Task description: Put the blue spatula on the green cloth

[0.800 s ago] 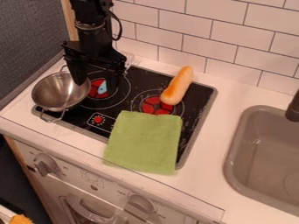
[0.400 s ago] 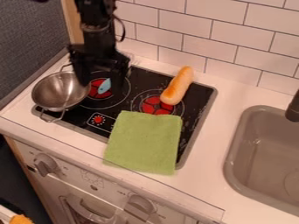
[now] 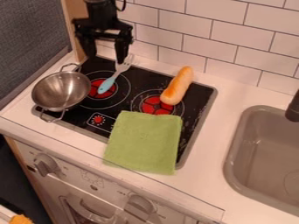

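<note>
Overhead, a black gripper (image 3: 106, 57) hangs near the back corner of the stove (image 3: 142, 78), its fingers spread wide and holding nothing. The spatula (image 3: 106, 86) lies on the stovetop between pan (image 3: 45, 97) and bread (image 3: 179, 84), off the green cloth (image 3: 144, 142), its blue end over a red burner (image 3: 94, 91).
</note>
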Robot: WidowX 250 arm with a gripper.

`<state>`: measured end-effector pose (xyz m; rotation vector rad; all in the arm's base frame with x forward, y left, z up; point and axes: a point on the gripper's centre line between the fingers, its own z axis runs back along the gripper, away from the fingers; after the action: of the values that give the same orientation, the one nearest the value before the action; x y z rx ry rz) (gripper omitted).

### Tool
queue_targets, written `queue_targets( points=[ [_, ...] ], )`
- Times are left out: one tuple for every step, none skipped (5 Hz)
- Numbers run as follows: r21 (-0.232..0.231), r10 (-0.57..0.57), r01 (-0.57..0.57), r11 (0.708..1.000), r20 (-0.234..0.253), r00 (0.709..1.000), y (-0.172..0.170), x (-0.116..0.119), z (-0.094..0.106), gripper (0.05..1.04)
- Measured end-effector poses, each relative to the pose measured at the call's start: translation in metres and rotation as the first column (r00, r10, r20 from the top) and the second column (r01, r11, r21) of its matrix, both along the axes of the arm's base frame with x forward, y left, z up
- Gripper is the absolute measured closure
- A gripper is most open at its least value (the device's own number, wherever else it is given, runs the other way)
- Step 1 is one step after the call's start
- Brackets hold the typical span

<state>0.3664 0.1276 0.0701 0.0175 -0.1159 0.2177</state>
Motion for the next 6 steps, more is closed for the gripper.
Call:
queue_targets(
  points=[
    [0.003, 0.019, -0.019, 1.000, -0.024, 1.000, 0.007, 0.009, -0.016, 0.082],
    [0.015, 0.040, -0.040, 0.999, -0.013, 0.999, 0.016, 0.011, -0.033, 0.083],
    [0.008, 0.062, -0.062, 0.998, -0.019, 0.998, 0.016, 0.011, -0.059, 0.082],
    [-0.002, 0.081, -0.081, 0.997, 0.031, 0.996, 0.017, 0.016, -0.061, 0.082],
    [0.003, 0.084, -0.084, 0.996, 0.040, 0.996, 0.018, 0.017, -0.062, 0.141],
    [0.008, 0.084, -0.084, 0.996, 0.039, 0.996, 0.019, 0.017, -0.065, 0.393]
  ],
)
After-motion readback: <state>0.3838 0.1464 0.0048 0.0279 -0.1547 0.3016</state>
